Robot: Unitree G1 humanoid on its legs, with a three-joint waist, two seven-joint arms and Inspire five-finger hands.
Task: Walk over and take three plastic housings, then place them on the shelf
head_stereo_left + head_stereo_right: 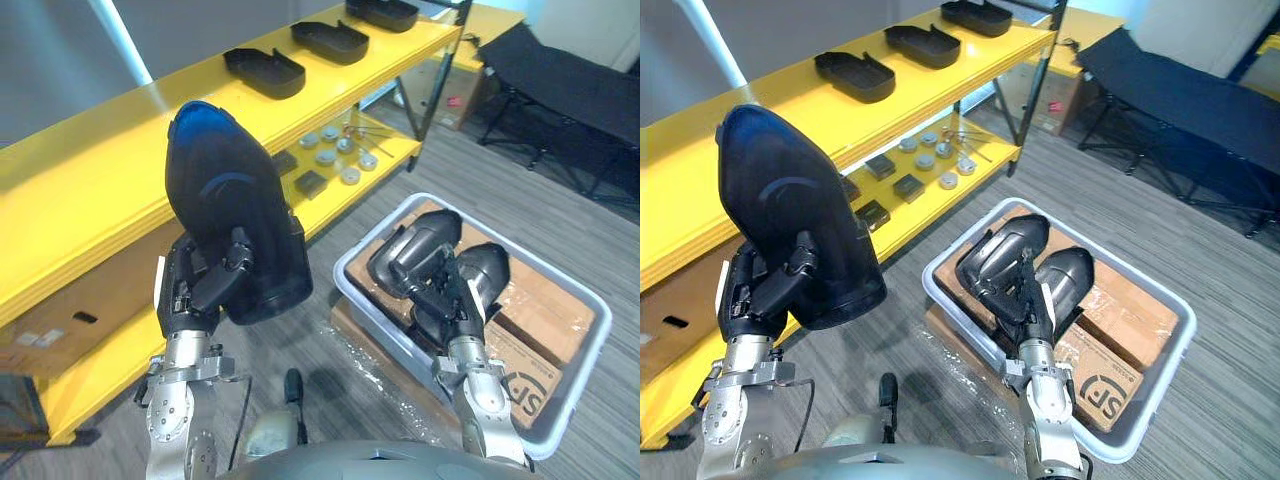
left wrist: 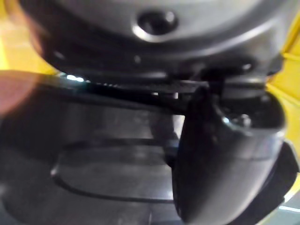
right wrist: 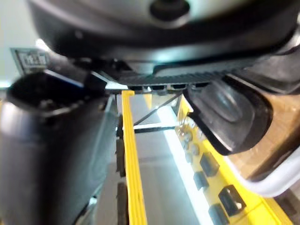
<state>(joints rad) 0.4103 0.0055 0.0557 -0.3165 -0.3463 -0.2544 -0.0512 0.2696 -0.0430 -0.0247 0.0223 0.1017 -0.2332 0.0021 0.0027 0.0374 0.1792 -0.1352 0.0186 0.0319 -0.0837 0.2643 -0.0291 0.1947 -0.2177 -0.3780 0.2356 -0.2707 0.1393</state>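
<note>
Now, shelf (image 1: pixel 90 180): big and yellow, with a top board and a low board, on the robot's left.
Cot (image 1: pixel 580 90): black, far off on the right, well apart from the shelf.
Bin (image 1: pixel 380 230): pale, on the floor beside the shelf's low board, with cardboard (image 1: pixel 540 320) lying flat inside it.
Held housing (image 1: pixel 225 200): black and shiny, standing up tall in the left hand, in front of the shelf's top board and not on it.
Bin housings: 2 of them, one (image 1: pixel 425 240) nearer the shelf and one (image 1: pixel 490 265) just beside it, both lying on the cardboard.
Shelf housings: 3 black ones in a row on the top board, near (image 1: pixel 265 72), middle (image 1: pixel 330 42) and far (image 1: pixel 383 12), with gaps between them.
Left hand (image 1: pixel 200 285): fingers and thumb clamped round the low end of the held housing.
Right hand (image 1: pixel 445 295): held above the bin, not on the 2 bin housings; it is not gripping one.
Small parts: round grey bits (image 1: pixel 330 150) and dark blocks (image 1: pixel 310 183) on the low board.
</note>
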